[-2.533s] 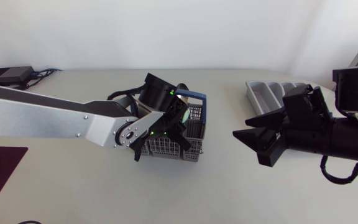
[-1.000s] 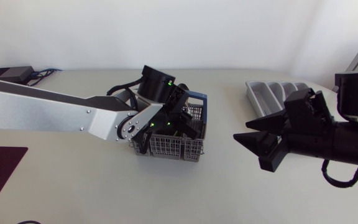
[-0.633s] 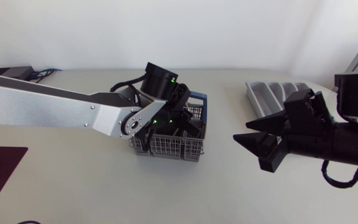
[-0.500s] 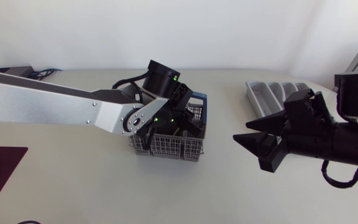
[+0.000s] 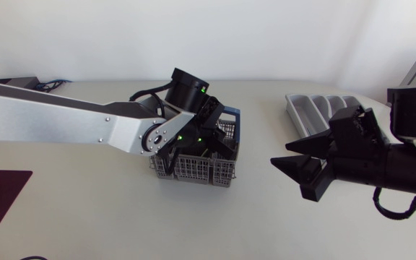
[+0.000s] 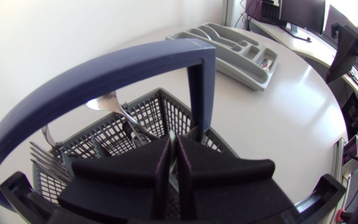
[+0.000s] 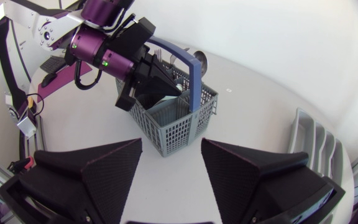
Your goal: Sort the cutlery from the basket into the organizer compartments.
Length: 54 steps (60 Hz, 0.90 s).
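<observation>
Left gripper [image 5: 206,141] is lowered into the basket [image 5: 193,172], just beside the blue handle [image 6: 104,74]; its jaws are closed to a narrow slit; a thin pale strip shows in the slit, and whether it is cutlery cannot be told.

Right gripper [image 5: 280,152] hangs over the table [image 5: 85,217] between basket and organizer [image 5: 309,112]; its jaws are spread wide, with nothing between them; it points toward the basket.

The basket stands upright near the table's middle; a spoon [image 6: 107,99] and a fork [image 6: 42,152] stand in it ahead of the left gripper, leaning against the mesh wall.

The organizer lies at the far right of the table, well apart from the basket and behind the right arm.
</observation>
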Available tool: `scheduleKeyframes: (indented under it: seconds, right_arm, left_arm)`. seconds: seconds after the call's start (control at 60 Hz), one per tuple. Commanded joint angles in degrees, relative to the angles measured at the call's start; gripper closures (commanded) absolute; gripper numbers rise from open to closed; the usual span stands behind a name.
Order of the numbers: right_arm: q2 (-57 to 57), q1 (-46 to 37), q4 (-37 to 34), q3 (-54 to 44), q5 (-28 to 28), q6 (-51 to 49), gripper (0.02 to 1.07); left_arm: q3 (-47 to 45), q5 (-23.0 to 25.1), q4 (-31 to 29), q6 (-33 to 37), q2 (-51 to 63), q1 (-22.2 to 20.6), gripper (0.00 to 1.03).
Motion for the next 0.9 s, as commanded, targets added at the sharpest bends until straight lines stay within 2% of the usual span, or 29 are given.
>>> scheduleKeyframes:
  seconds: [0.0, 0.367, 0.583, 0.667, 0.833, 0.883]
  right_arm:
    - [-0.5, 0.1, 0.5, -1.6, -0.3, -0.3, 0.37]
    - [-0.4, 0.3, 0.4, -1.5, -0.3, -0.5, 0.37]
    - [-0.4, 0.3, 0.5, -1.5, -0.3, -0.7, 0.37]
    - [-0.6, 0.0, 0.5, -1.4, -0.7, -1.1, 0.37]
    - [-1.5, -0.5, -0.3, 0.2, -1.9, -1.9, 0.37]
    - [-1.9, -0.6, -0.5, 0.8, -2.4, -2.1, 0.37]
  left_arm:
    - [-3.6, 0.0, -1.0, -0.2, -4.2, -0.2, 1.00]
    - [-15.0, -3.1, 9.4, 5.1, -17.1, -4.8, 1.00]
    - [-14.9, -3.7, 10.2, 8.1, -20.6, -6.3, 1.00]
    - [-13.4, -2.9, 8.3, 8.3, -23.6, -6.0, 1.00]
    - [-8.2, 3.5, 0.6, 7.4, -29.0, -5.3, 1.00]
    - [-6.2, 6.6, -2.3, 6.1, -29.7, -4.2, 1.00]
